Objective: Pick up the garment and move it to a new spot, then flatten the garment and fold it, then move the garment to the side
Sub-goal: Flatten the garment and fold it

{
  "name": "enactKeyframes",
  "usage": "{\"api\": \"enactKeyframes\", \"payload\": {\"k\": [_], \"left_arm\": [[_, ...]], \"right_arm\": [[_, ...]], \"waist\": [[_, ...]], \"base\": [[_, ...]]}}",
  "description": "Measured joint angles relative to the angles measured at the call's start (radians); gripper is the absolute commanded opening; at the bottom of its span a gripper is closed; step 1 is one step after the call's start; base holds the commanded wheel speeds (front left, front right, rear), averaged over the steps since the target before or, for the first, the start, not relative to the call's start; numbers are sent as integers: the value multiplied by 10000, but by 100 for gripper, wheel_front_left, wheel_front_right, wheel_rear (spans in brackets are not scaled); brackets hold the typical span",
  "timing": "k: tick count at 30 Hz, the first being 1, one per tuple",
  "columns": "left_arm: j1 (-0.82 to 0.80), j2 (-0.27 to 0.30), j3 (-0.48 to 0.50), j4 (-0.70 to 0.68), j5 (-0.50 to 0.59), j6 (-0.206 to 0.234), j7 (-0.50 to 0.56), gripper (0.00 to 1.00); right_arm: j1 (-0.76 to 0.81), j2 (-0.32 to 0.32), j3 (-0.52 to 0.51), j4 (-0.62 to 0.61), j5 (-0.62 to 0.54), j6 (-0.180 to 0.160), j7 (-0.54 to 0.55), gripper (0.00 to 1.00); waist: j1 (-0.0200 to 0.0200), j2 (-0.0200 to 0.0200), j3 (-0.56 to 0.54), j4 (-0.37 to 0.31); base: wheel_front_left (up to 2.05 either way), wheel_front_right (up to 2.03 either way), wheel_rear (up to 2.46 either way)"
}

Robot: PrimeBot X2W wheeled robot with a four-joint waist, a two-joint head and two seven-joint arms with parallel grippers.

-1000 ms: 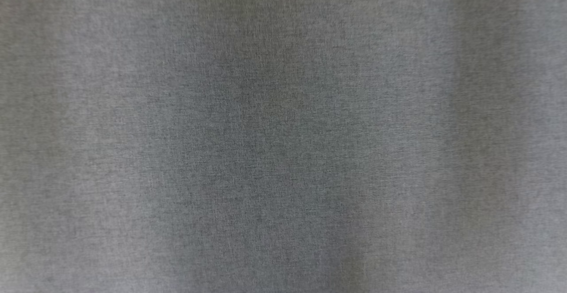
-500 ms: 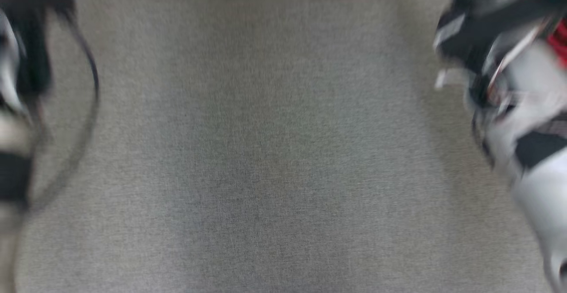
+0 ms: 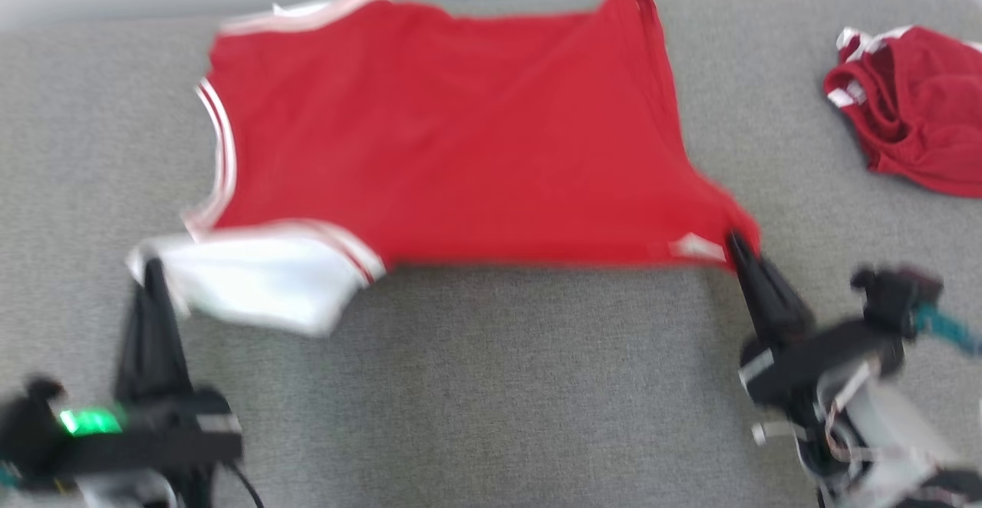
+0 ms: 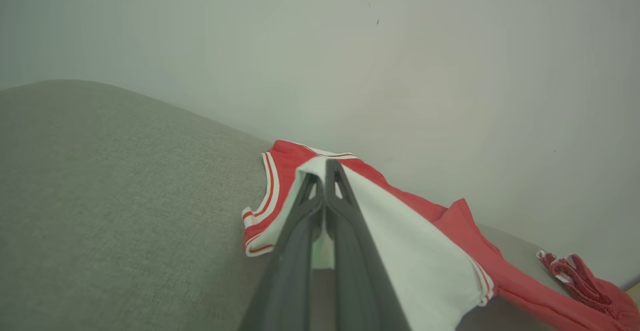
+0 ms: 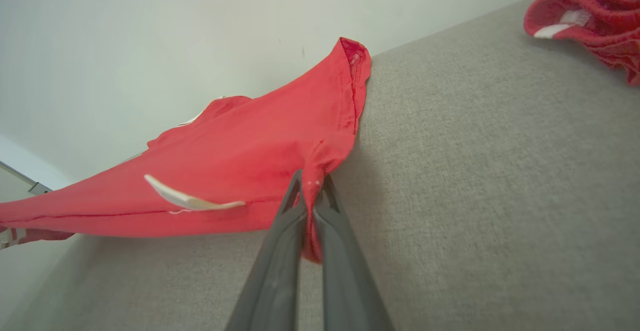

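Both left fingers [image 3: 153, 316] and right fingers [image 3: 759, 285] clamp near corners of the red jersey [image 3: 460, 132] over the grey fabric surface [image 3: 499, 385], pale wall [image 4: 350, 46] behind.

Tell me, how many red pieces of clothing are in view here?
2. A red jersey with white trim is spread in the middle, its near corners pinched by the left gripper and right gripper. A crumpled red garment lies at the far right.

I see my left arm [image 3: 146, 443] and right arm [image 3: 832, 362] stretched forward, well apart, left jaws and right jaws both pinched tight, tips pointing away.
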Motion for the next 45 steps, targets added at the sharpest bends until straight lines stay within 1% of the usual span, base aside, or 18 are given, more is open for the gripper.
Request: {"api": "enactKeyframes", "payload": {"k": [3, 8, 11, 16, 22, 25, 29, 33, 35, 39, 42, 45], "left_arm": [[1048, -550, 159, -19, 111, -174, 0, 0], [2459, -1287, 464, -8, 477, -353, 0, 0], [3097, -1555, 556, 82, 570, -453, 2, 0], [3820, -1787, 439, 238, 656, -635, 0, 0], [4020, -1699, 364, 355, 882, -842, 0, 0], [3642, -1457, 244, 247, 1030, -963, 123, 0], [2804, -1011, 23, 303, 1290, -1131, 571, 0], [1824, -650, -163, 665, 1386, -1325, 1009, 0], [1303, -556, -184, 959, 1383, -1348, 1110, 0], [296, -297, -180, 1797, 1310, -1496, 1294, 0], [-361, -278, -190, 2474, 1227, -1549, 1317, 0], [-1010, -121, -198, 3271, 1218, -1601, 1310, 0]], "right_arm": [[1080, 35, -378, -130, -299, 0, 58, 0], [2686, 351, -974, -525, -842, 0, 299, 0], [3631, 589, -1484, -792, -1116, 0, 591, 0], [5116, 1131, -2313, -1442, -1597, 0, 1131, 0], [5853, 1801, -2957, -2456, -2109, 0, 1801, 0], [5828, 2033, -3049, -2871, -2265, 0, 2142, 0], [5534, 2276, -3058, -3020, -2307, 0, 2573, 0], [4860, 2364, -2970, -2805, -2301, 0, 2922, 0], [4467, 2414, -2951, -2594, -2242, 0, 3005, 0], [3639, 2548, -2857, -2025, -2065, 0, 3170, 0], [3043, 2589, -2869, -1547, -1950, 0, 3279, 0], [2510, 2606, -2823, -1089, -1925, -2, 3348, 0]], "waist": [[1, 0, -284, 83], [1, 0, -760, 256], [1, 0, -1041, 365], [2, 0, -1419, 553], [3, 2, -1569, 550], [3, 2, -1550, 436], [4, 3, -1508, 249], [4, 3, -1426, 26], [4, 3, -1355, -69], [5, 3, -1179, -232], [5, 4, -1032, -308], [5, 4, -901, -346]], "base": [[0, 0, 0], [0, 0, 0], [0, 0, 0], [0, 0, 0], [0, 0, 0], [0, 0, 0], [0, 0, 0], [0, 0, 0], [0, 0, 0], [0, 0, 0], [0, 0, 0], [0, 0, 0]]}}
